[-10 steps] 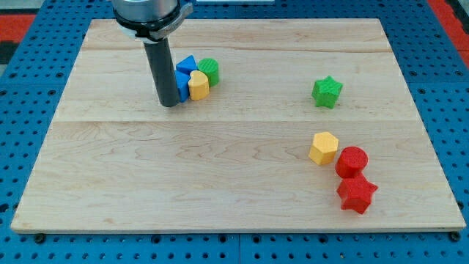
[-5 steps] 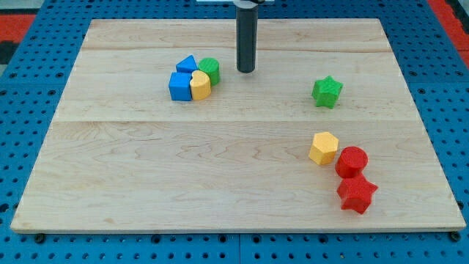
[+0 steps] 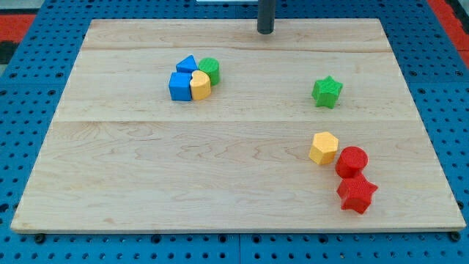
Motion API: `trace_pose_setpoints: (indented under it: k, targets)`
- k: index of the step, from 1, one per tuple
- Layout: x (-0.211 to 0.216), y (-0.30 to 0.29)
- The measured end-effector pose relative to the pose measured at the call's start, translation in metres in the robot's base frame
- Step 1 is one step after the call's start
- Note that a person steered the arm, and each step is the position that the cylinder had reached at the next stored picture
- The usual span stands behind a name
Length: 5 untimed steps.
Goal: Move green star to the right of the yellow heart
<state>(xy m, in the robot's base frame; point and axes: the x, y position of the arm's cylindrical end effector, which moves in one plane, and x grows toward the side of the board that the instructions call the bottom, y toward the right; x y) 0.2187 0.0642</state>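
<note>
My tip (image 3: 265, 31) rests near the wooden board's (image 3: 146, 169) top edge, touching no block.
The green star block (image 3: 327, 92) sits toward the right edge, well apart from the yellow heart block (image 3: 199, 85).

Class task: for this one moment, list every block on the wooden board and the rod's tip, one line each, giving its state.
My tip: near the view's top, touching no block.
Green star block: alone, untouched.
Yellow heart block: clustered with three blocks.
Blue cube block: against the heart.
Blue triangular block: in that cluster.
Green round block: in that cluster.
Yellow hexagonal block: beside the red ones.
Red round block: touching the red star block.
</note>
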Motion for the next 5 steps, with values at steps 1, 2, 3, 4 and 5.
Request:
trace_pose_setpoints:
  k: [1,2,3,4,5]
  targets:
    - [0.000,0.009]
    - [0.000,0.009]
    - [0.000,0.009]
    - [0.024,0.044]
    - [0.060,0.090]
